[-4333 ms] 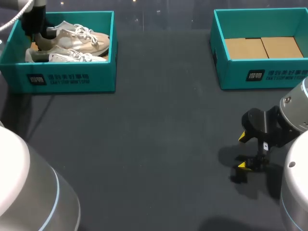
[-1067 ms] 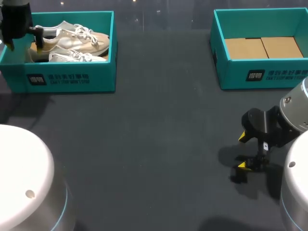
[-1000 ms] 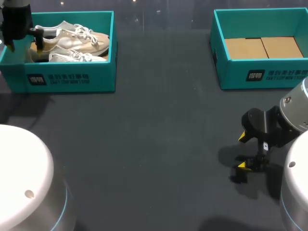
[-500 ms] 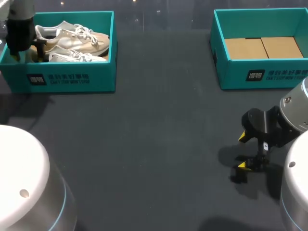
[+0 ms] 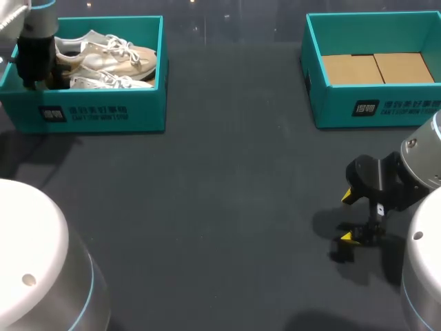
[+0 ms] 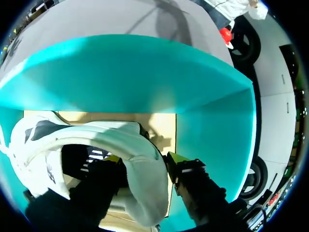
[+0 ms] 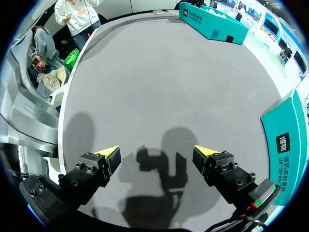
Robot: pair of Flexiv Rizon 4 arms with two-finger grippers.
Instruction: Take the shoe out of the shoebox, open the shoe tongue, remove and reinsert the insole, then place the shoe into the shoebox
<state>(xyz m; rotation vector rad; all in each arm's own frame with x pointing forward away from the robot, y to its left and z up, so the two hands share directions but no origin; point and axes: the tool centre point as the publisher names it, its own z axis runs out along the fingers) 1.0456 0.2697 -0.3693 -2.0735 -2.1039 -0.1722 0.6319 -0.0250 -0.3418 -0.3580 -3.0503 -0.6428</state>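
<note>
Teal with white print is seen on the shoebox (image 5: 96, 114) and the second box (image 5: 372, 103), tan on their floors, cream-white with beige on the shoe (image 5: 103, 55), dark grey on the surface (image 5: 220, 207), and black with yellow tips on the left hand (image 6: 142, 159) and the right hand (image 7: 157, 157).

1. Left arm (image 5: 36, 43) drops pretty much straight down into the shoebox's (image 5: 103, 114) left end. The left gripper (image 6: 145, 158) is closing on the shoe (image 6: 91, 136) heel, one finger inside it.
2. Right gripper (image 7: 157, 153) is well away from that shoebox, fingers spread wide.
</note>
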